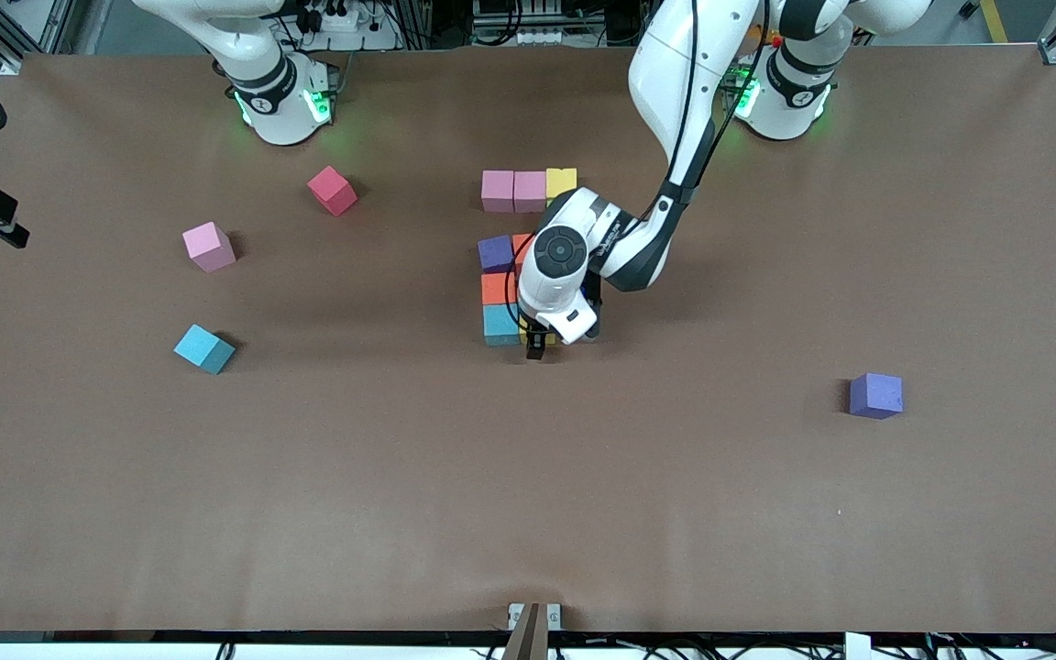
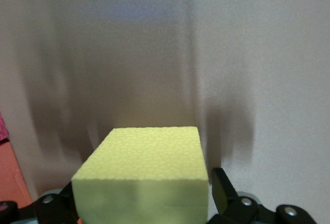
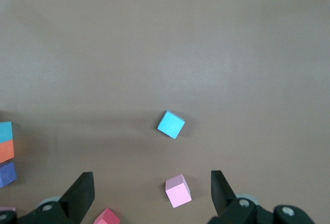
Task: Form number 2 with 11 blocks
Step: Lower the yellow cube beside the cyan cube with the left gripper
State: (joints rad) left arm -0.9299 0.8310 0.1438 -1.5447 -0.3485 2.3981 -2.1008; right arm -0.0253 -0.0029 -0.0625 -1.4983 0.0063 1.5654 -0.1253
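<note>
Front view: found the left hand [image 1: 537, 348] low over the camera-side end of the blocky digit 2 of mixed-colour foam cubes [image 1: 498, 271]. Just beside the hand, toward the right arm's end, lay a teal foam cube [image 1: 500, 325]. Counted seven placed cubes in plain sight, the rest hidden under the arm, so judged the figure close to done. Lying well apart from the hand were a loose red cube [image 1: 333, 190], pink cube [image 1: 209, 247], teal-blue cube [image 1: 204, 348] and purple cube [image 1: 876, 395].

Left wrist view: filled by a yellow foam cube [image 2: 144, 157] between the open fingers; it was released.

Right wrist view: showed the right hand [image 3: 152, 193] waiting, wide open and empty, above the brown desk [image 3: 206, 43].
</note>
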